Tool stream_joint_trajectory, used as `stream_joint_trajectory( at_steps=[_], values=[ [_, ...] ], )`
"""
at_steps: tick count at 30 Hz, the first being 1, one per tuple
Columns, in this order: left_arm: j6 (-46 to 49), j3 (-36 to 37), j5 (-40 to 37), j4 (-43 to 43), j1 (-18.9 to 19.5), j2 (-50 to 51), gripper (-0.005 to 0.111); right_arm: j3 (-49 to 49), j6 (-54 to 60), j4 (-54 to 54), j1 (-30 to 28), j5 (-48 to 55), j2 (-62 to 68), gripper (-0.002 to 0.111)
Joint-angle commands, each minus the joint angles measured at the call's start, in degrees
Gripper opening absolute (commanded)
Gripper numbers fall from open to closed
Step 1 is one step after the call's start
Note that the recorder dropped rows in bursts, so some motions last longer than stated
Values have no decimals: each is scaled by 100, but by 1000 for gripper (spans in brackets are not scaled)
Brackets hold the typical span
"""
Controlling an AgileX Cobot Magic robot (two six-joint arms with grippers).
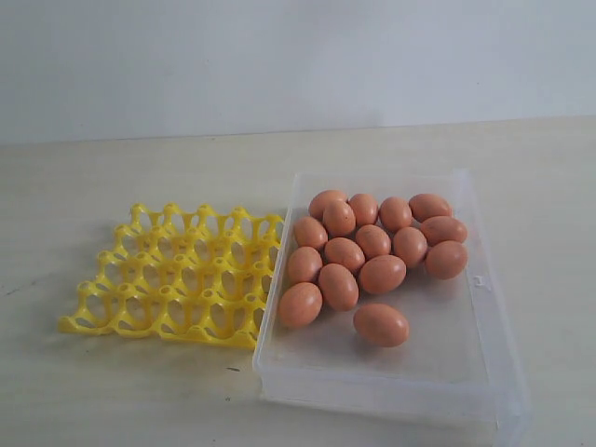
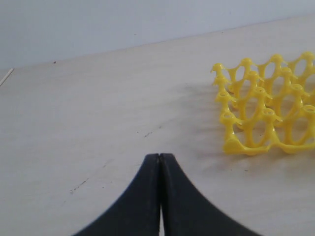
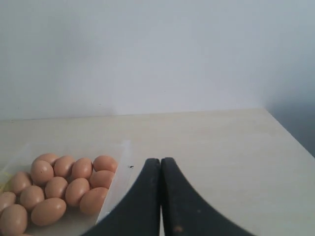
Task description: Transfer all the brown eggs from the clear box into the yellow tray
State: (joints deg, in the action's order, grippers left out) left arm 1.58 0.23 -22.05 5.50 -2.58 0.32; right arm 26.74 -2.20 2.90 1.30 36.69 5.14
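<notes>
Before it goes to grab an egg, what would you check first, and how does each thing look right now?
1. Cups of the yellow tray free: ok, none holds an egg.
2. All brown eggs inside the clear box: ok, clustered toward its far end.
3. Box top uncovered: ok.
4. The left gripper open to grasp: not ok, jaws shut.
5. The right gripper open: not ok, jaws shut.
6. Gap between tray and box: cannot tell; their edges meet.
</notes>
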Motion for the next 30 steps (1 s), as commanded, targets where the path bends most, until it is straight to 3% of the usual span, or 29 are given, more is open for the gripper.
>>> stream_joint_trajectory(
  at_steps=[1,7,15,30],
  values=[
    [-26,-23,35,-6,-28,-32,0,79,-762,-90,-29,438,40,0],
    [-26,-23,35,-6,-28,-32,0,518,-1088,-215,-29,1968,468,0],
    [-26,-23,35,-6,-28,-32,0,1041,-1088,219,-29,2197,1189,0],
    [-26,-23,35,-6,-28,-32,0,1428,-1088,-323,-29,2491,3216,0]
  ],
)
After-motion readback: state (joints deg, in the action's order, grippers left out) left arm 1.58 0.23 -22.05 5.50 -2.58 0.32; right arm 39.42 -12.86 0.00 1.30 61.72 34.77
